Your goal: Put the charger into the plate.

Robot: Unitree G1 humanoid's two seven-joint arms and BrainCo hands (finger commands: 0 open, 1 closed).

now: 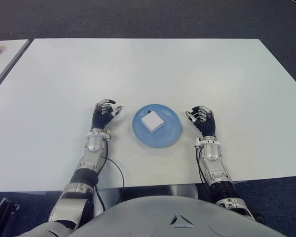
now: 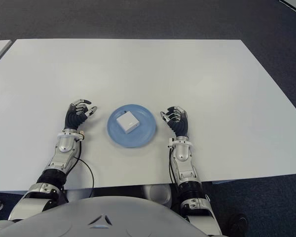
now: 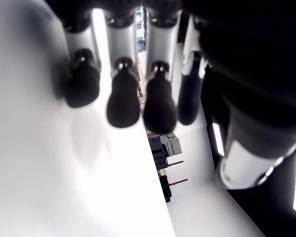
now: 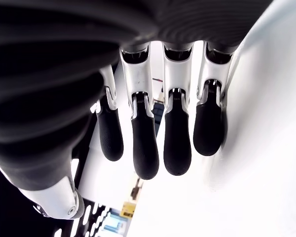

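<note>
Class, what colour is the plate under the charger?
Light blue plate; best in the left eye view.

both eye views look forward and down from the head onto the white desk, sharing the plate and both forearms, slightly offset sideways. each wrist view sits close behind its own fingers, looking along them over the desk.

White table, bare top, evenly lit. Dark grey carpet floor beyond its far edge and along its right side. Second white table at far left, narrow gap between.
</note>
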